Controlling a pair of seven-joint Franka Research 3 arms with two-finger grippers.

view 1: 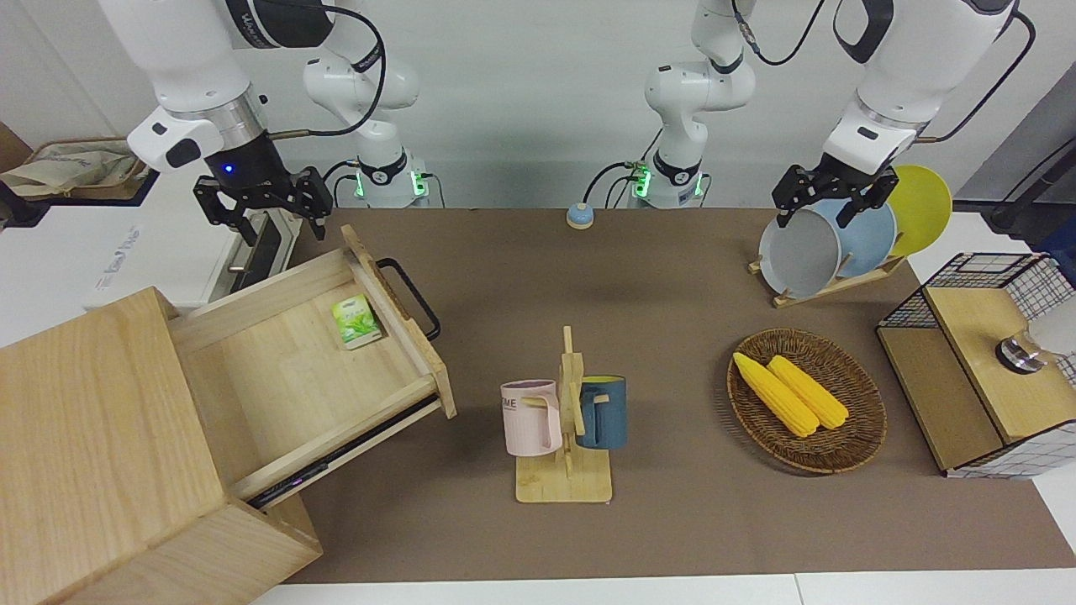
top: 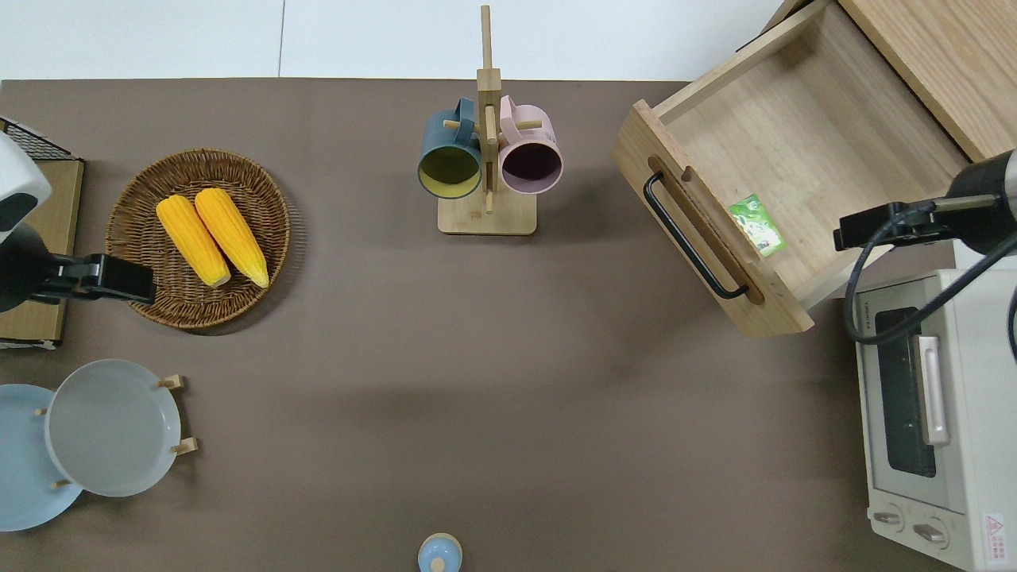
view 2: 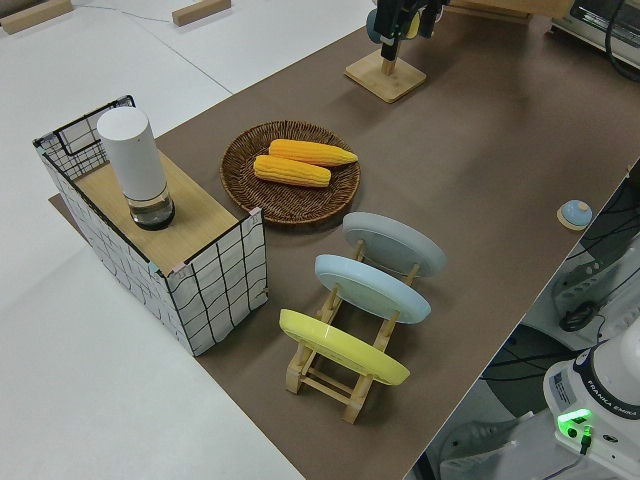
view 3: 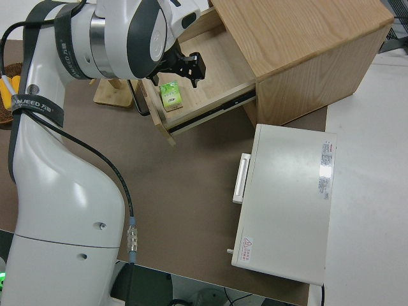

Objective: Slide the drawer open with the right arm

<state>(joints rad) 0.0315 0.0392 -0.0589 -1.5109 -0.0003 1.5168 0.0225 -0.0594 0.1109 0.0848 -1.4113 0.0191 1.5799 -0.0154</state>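
Right claw [view 1: 262, 220] hangs empty with fingers apart, up in the air over the corner where the drawer [top: 802, 167] side meets the toaster oven [top: 937, 413], clear of the handle [top: 690, 238]

Drawer sits at the right arm's end of the surface [top: 477, 381], pulled well out of the big pale wood box [view 1: 109, 454], front panel angled toward the mug stand [top: 486, 159]. Small green packet [top: 757, 226] lies inside, against the front panel. Judging from how far out it is, the sliding step looks done, nothing gripping it now

Handling guess: solid wood on side rails, stiff, fairly heavy, should move only straight along the rails, so a pull off-axis could bind it or drag the whole box. Best hold is the middle of the black metal bar, fingers closing across it from above; the bar is thin, smooth and rigid, so slip is possible if gripped near an end

Left arm is parked, its claw [view 1: 830, 195] looks apart, holding nothing

Also on the surface: basket [top: 199, 238] with two corn cobs [top: 210, 238], plate rack [view 2: 345, 345], wire grid cabinet [view 2: 160, 235], small blue button [top: 438, 552]
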